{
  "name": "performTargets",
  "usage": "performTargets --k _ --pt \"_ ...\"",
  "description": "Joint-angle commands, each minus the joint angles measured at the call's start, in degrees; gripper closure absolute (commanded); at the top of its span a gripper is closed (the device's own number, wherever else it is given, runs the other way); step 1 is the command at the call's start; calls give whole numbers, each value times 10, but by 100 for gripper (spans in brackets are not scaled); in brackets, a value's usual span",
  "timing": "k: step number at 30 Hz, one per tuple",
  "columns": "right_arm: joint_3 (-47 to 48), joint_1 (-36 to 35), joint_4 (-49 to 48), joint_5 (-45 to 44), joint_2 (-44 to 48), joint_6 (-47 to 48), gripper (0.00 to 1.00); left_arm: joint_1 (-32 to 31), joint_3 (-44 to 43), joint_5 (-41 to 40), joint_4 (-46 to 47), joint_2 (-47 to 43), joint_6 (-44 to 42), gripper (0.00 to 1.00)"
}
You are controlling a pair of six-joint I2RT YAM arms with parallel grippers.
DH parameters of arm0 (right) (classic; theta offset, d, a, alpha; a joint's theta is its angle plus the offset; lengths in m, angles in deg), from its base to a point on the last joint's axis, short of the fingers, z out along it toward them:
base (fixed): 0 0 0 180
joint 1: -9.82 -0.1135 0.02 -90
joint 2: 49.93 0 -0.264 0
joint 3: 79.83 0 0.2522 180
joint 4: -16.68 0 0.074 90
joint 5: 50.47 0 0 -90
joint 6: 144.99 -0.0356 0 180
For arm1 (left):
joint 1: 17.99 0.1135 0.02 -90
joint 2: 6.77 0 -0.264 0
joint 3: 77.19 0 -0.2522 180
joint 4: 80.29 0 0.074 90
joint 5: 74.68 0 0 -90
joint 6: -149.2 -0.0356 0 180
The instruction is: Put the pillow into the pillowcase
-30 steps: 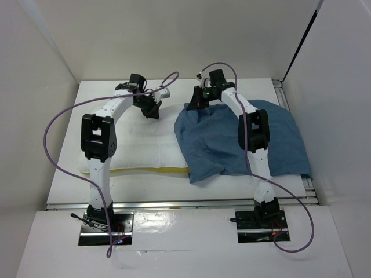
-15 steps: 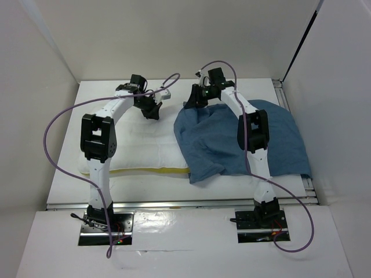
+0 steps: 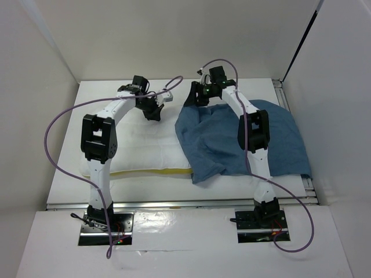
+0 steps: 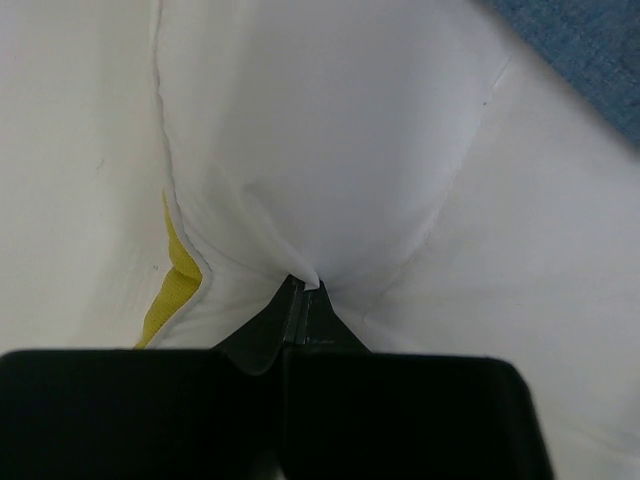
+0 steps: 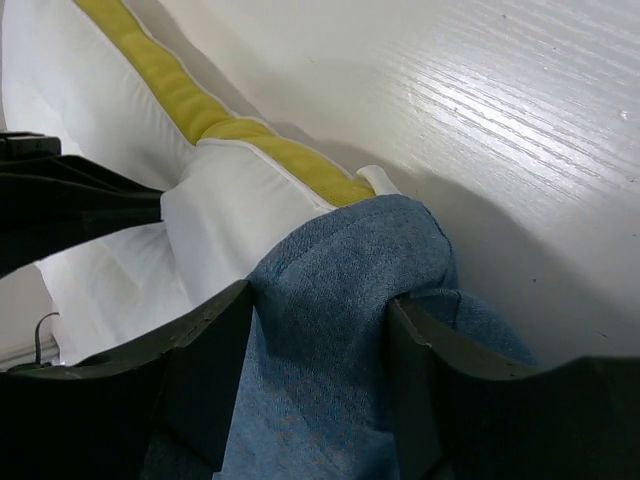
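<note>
Only one end of the pillow [image 3: 142,149] is entering the pillowcase [image 3: 223,139]
The left end effector [image 4: 303,290] is pinching the pillow; the right end effector [image 5: 318,305] is standing spread around pillowcase cloth. Most of the pillow is lying outside, at 9 o'clock.

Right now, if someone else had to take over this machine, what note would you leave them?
The left fingers are shut, pinching a fold of the pillow near its far edge.
The right fingers stand apart, with the cloth of the pillowcase between them at its far left corner.
The pillow lies on the left and the pillowcase on the right, its left edge over the pillow's right end.
Done: the case is at the pillow's end; I cannot tell whether that end is inside.
Left to do: most of the pillow is bare, so the case probably needs drawing along it.
</note>
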Motion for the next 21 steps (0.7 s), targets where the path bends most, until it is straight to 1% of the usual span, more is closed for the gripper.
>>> performTargets --k 1,2,3,6,7,8,10,11,13,14,16,17,20,21 --pt "31 7 -20 4 10 -5 40 -23 20 29 -49 -7 -16 100" --pt "31 7 -26 4 10 -5 41 -29 20 29 -49 -7 -16 100" --pt "31 7 -26 9 10 -5 50 -29 20 29 -49 -7 -16 100" --pt "31 7 -31 15 10 -5 72 -35 20 29 -55 -7 -21 100" --pt "31 12 -31 15 4 -5 75 -35 20 29 -55 -7 -21 100" --pt "31 12 -31 15 4 -5 75 -35 26 29 -55 -12 -21 100" --pt "31 12 -31 15 4 -5 72 -41 26 29 -55 -12 -26 100" --pt "31 12 -31 15 4 -5 74 -41 32 29 -55 -12 -26 100" --pt "31 12 -31 15 4 -5 74 -41 38 29 -55 -17 -26 100" --pt "31 18 -31 15 4 -5 78 -41 38 29 -55 -17 -26 100" --pt "36 18 -37 15 4 -10 80 -46 45 29 -55 -17 -32 100" --pt "36 18 -37 21 -2 -10 72 -51 50 29 -55 -24 -32 100" --pt "42 18 -42 21 -2 -17 35 -56 57 29 -49 -29 -38 100" --pt "42 18 -42 27 -2 -17 31 -57 57 29 -49 -30 -38 100"
